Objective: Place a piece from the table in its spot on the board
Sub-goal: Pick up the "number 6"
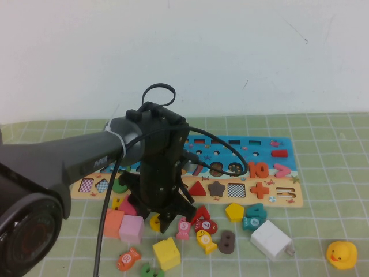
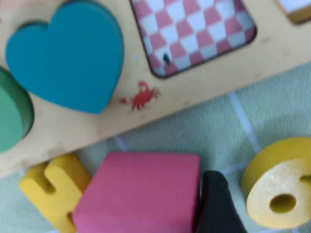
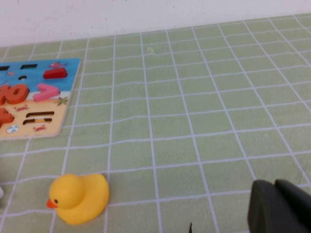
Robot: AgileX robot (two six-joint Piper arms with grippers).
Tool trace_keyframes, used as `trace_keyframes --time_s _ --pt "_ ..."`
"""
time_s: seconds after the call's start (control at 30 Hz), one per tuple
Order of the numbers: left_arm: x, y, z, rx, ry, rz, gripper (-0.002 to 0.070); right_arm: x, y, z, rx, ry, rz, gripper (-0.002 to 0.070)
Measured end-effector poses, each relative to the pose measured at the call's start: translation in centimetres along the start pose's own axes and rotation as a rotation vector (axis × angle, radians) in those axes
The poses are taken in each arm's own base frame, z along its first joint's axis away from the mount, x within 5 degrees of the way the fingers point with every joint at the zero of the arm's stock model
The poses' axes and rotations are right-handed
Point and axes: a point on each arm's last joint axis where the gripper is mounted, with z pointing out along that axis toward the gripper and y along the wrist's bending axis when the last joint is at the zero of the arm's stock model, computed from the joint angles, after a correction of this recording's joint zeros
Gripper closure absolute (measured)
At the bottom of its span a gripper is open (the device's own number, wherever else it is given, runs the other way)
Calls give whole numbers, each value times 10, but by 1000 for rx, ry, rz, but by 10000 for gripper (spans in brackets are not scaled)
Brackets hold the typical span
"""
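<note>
Left end effector low over loose blocks at board front edge, jaws spread wide, nothing gripped. Yellow 6 flat on desk, just beside one fingertip; heading unclear. Right end effector near duck; jaws shut.

We saw a light green table gridded with white lines. The board had a blue upper band and a tan lower band with red-and-white checks. The piece was yellow. At 5 o'clock sat a yellow duck with an orange beak.
</note>
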Motion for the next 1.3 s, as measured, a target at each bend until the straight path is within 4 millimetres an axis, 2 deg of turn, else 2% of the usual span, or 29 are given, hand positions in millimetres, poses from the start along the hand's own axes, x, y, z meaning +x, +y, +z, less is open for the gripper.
trace_keyframes --time_s 0.23,0.57,0.63,0.73,0.93,1.13,1.3 --pt "2 1 -5 -1 3 18 311 0 0 0 0 0 0 678" --pt "6 -1 1 8 20 47 312 0 0 0 0 0 0 678" --pt "6 -1 1 11 13 48 331 0 0 0 0 0 0 678" --pt "4 -1 1 16 -2 46 425 0 0 0 0 0 0 678" --pt "2 -1 0 18 -30 52 424 0 0 0 0 0 -1 678" --pt "4 0 -26 35 -109 5 424 0 0 0 0 0 -1 678" --pt "-7 0 -55 69 -244 -100 424 0 0 0 0 0 -1 678"
